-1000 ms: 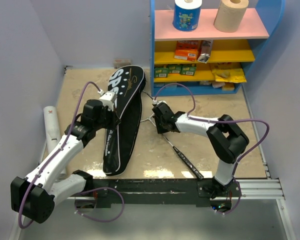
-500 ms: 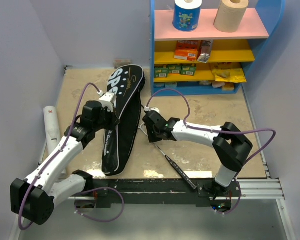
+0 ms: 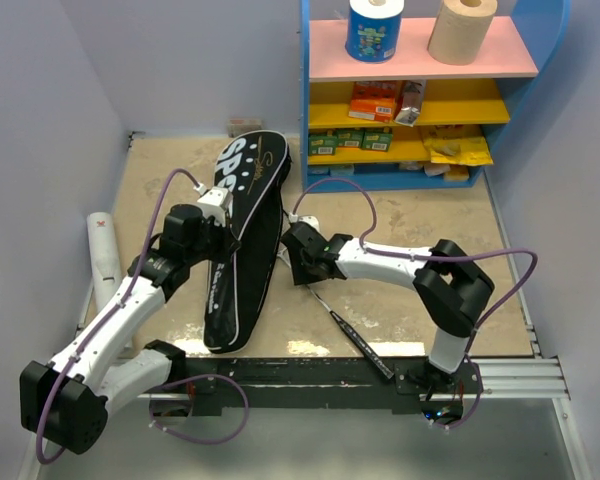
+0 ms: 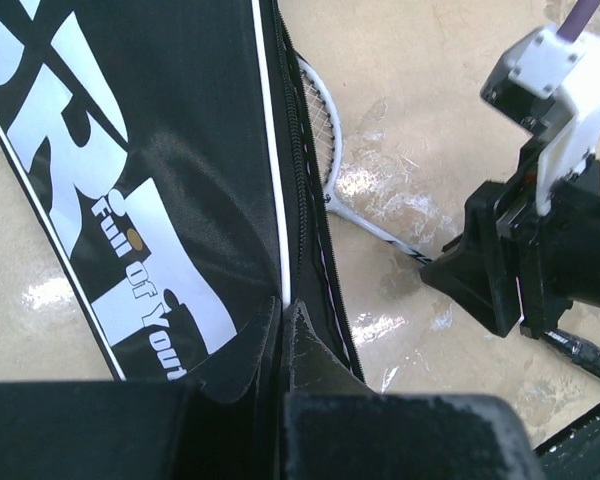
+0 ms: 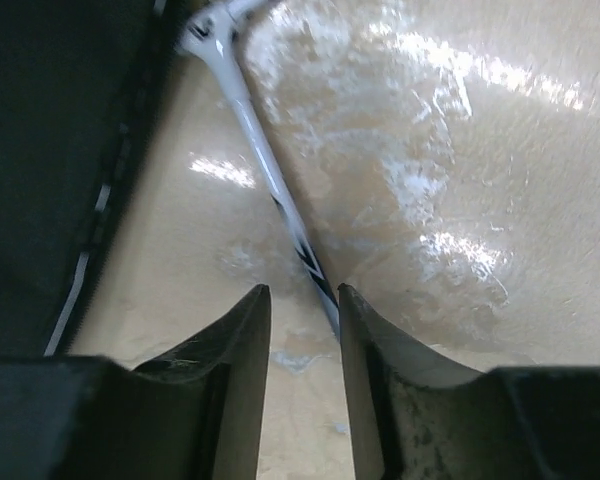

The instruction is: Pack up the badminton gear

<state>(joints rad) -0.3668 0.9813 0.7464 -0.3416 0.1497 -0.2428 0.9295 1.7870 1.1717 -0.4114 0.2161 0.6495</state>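
Observation:
The black cover (image 3: 242, 235), lettered in white, lies on the sandy floor left of centre. My left gripper (image 3: 216, 232) is shut on its zipper edge, with the fabric pinched between the fingertips (image 4: 283, 322). A racket's strung head (image 4: 320, 125) sticks out from under the open edge of the cover (image 4: 160, 150). Its thin shaft (image 3: 320, 300) runs down-right to a black handle (image 3: 368, 345). My right gripper (image 3: 298, 262) hovers over the shaft (image 5: 265, 180) just right of the cover. Its jaws (image 5: 303, 295) stand apart, the shaft passing by the right finger. A long white tube (image 3: 104, 262) lies at the far left.
A blue shelf unit (image 3: 420, 90) stands at the back with paper rolls on top and orange and yellow packets below. Walls close in on the left and right. A black rail (image 3: 310, 372) runs along the near edge.
My right arm has slid left toward the cover, carrying the racket with it, and its jaws have come apart off the shaft. The left gripper has kept its pinch on the cover.

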